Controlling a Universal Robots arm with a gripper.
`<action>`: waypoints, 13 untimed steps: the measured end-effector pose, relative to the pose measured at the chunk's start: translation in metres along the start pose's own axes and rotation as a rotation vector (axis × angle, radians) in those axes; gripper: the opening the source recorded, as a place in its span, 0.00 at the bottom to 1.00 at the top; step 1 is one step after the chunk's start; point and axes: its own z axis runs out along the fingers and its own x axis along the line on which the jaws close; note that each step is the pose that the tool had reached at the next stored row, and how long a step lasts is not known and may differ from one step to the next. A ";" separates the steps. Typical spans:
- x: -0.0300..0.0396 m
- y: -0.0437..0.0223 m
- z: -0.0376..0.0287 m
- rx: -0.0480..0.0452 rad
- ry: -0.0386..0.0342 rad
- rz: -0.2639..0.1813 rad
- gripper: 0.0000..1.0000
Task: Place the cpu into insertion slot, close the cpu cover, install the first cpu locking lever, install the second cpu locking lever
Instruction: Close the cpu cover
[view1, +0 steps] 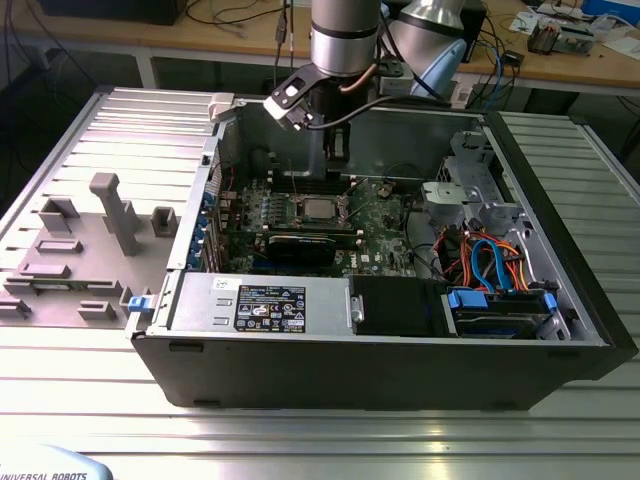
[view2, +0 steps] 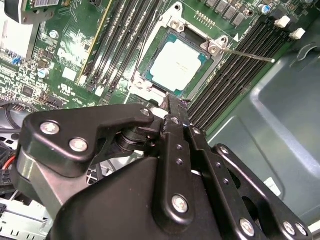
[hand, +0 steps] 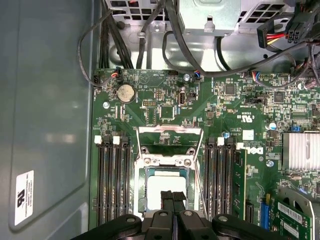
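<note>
Arm (view1: 342, 40): stood near vertical over the open computer case (view1: 380, 375), wrist held above the board, gripper reaching down into the case.
Gripper (hand: 173, 196): fingers (view2: 172, 112) pressed together, nothing seen between them; tips hung close over one edge of the chip, contact not determinable.
Chip (view2: 176, 65): lay flat in the socket (hand: 165, 161), mid-board, silver top up.
Cover (hand: 170, 131): stood raised at one socket edge, green board visible through its window.
Lever (view2: 247, 54): thin rod, unlatched, jutted from a socket corner across the memory slots (hand: 112, 180).
Room: slot banks flanked the socket closely on two sides; grey case wall (hand: 50, 125) lay beyond one bank; space above the socket was open.
</note>
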 end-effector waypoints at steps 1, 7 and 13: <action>0.0000 0.0010 0.0001 0.0000 0.0001 0.000 0.11; -0.0001 0.0060 0.0002 -0.0001 0.0000 0.000 0.11; -0.0003 0.0114 0.0004 0.0000 -0.0001 0.000 0.11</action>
